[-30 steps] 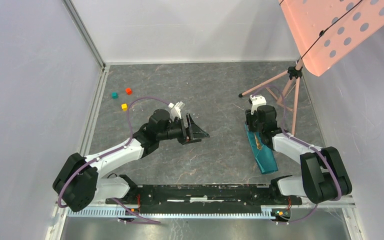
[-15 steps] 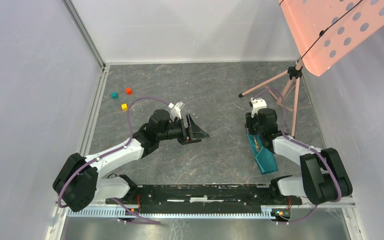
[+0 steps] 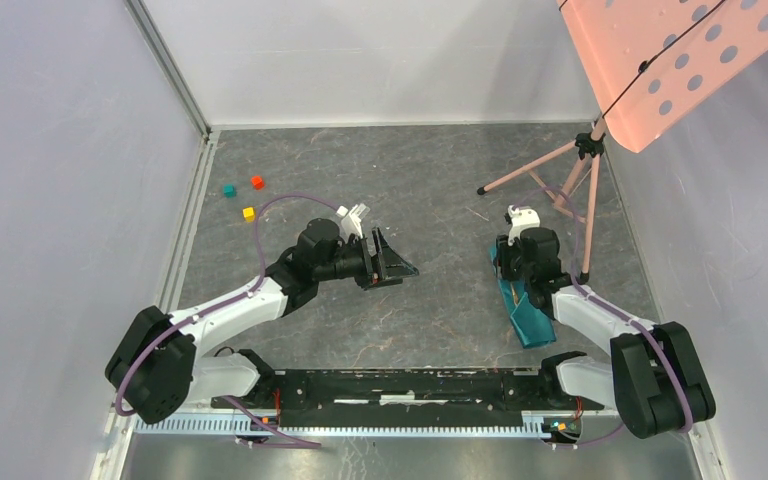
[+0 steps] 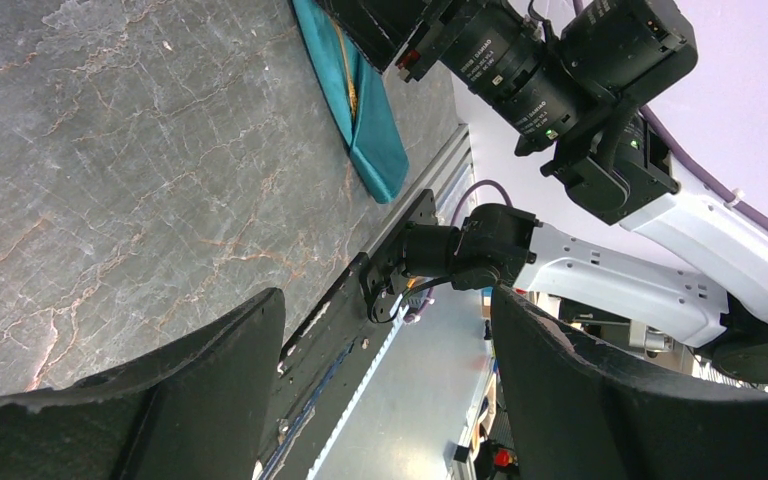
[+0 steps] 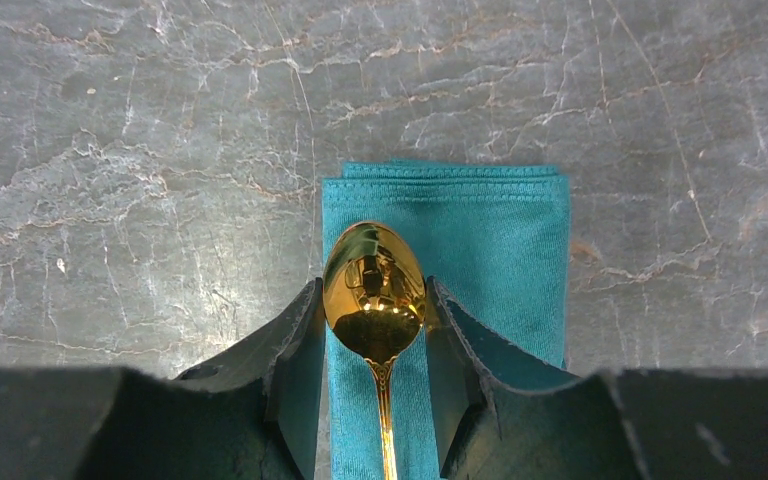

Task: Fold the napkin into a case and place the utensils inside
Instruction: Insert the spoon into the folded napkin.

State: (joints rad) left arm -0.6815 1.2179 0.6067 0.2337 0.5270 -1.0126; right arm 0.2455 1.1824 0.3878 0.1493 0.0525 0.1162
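The teal napkin (image 3: pixel 533 322) lies folded into a long narrow case (image 5: pixel 505 235) at the right of the table, also seen in the left wrist view (image 4: pixel 372 125). The gold spoon (image 5: pixel 374 285) lies lengthwise on the case, bowl toward its far end. My right gripper (image 5: pixel 372 292) points down over it, and its two fingers press on either side of the spoon's bowl. From above, the right gripper (image 3: pixel 513 275) covers the case's far end. My left gripper (image 3: pixel 403 262) hovers open and empty at mid-table, turned toward the right arm (image 4: pixel 388 300).
Three small cubes, teal (image 3: pixel 228 189), red (image 3: pixel 256 181) and yellow (image 3: pixel 248 212), lie at the far left. A pink tripod (image 3: pixel 563 185) stands behind the right arm under a pink perforated panel (image 3: pixel 660 60). Walls enclose the table on three sides.
The right wrist has shifted a little nearer, along the case. The left arm has not moved.
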